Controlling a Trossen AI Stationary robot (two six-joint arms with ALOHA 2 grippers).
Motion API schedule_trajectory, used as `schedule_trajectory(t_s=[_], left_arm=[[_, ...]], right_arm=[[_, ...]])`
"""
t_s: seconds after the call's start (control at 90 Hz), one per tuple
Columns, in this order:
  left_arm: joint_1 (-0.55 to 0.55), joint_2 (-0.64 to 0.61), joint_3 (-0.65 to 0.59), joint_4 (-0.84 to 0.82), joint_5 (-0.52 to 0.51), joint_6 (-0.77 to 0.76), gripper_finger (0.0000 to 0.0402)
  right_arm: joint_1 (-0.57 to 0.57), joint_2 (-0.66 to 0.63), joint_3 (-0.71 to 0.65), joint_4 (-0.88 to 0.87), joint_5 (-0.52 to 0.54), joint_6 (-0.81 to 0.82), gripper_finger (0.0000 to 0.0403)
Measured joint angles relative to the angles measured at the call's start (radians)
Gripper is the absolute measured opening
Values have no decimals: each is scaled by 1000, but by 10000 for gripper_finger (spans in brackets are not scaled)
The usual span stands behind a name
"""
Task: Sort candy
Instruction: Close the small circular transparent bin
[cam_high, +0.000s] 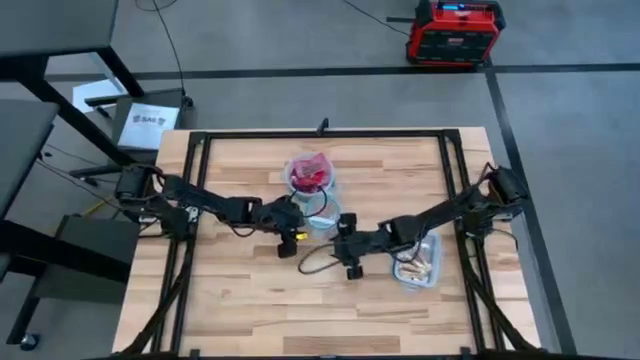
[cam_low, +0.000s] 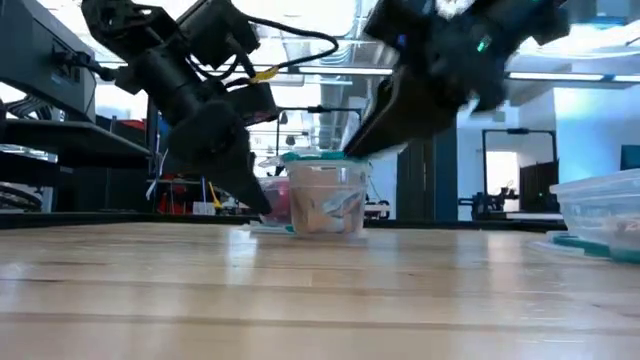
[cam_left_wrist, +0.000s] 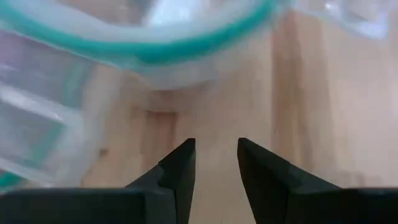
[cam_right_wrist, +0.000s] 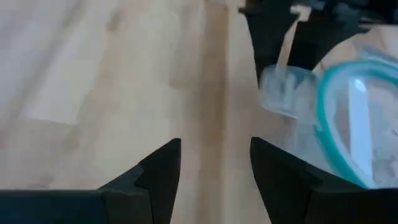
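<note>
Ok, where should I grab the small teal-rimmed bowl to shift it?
Probably its rim: the small bowl stands upright and lidded, so come from the side, one finger above the rim, one below. The open left gripper sits right beside it.

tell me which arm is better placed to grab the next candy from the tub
Right, probably. The tub lies under the right arm, and the right gripper, fingers open and empty, is beside it. The left gripper, also open, is by the bowl, farther off.
</note>
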Motion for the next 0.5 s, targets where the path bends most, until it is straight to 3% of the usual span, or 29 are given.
schedule_trajectory(t_s=[0.122,0.244,0.356,0.5], left_arm=[[-30,-47,44,-166,0,-45,107],[-49,-129,82,-264,0,-46,107],[-42,-227,82,-304,-42,-44,107],[-33,-367,63,-369,-158,-42,107]], right_arm=[[-3,-101,0,-56,5,38,177],[-104,-169,0,30,1,11,177],[-225,-159,0,127,-78,-10,177],[-323,-56,-2,270,-243,29,177]])
